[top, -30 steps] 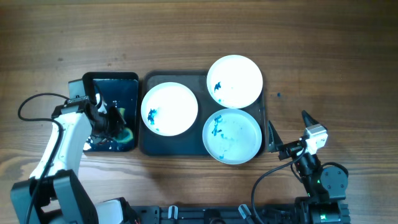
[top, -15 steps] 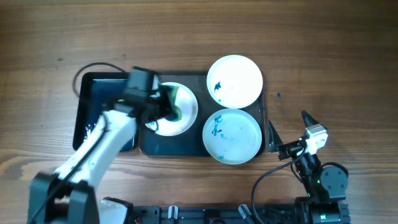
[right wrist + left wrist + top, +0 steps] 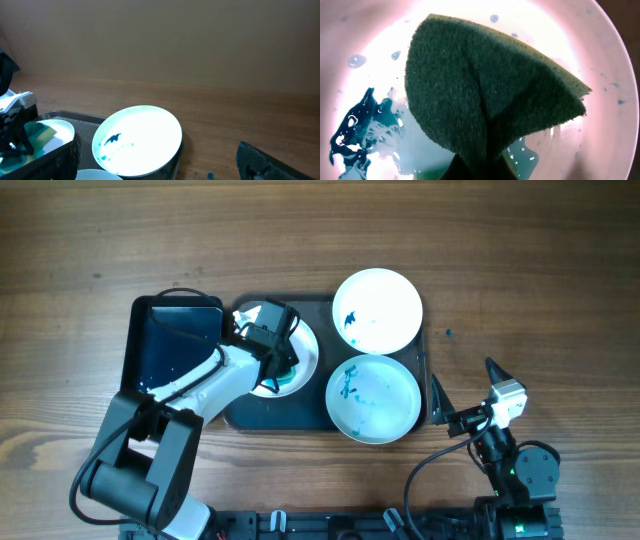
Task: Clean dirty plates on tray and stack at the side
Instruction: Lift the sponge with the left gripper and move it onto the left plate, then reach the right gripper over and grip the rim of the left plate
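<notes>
Round white plate (image 3: pixel 308 350), smeared blue-teal, leftmost on dark grey rectangular tray (image 3: pixel 270 414): directly beneath left gripper (image 3: pixel 277 363). Left gripper: clamped tight on folded green sponge (image 3: pixel 485 95), which touches that plate. Right gripper (image 3: pixel 461 375): jaws spread wide, empty, just beside the tray's right edge. Plates: three, all on the tray. Sponges: one.

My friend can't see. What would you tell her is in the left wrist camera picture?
A folded green sponge sits over a white plate, filling most of the picture. Wet blue-teal paint is smeared at the plate's lower left.
</notes>
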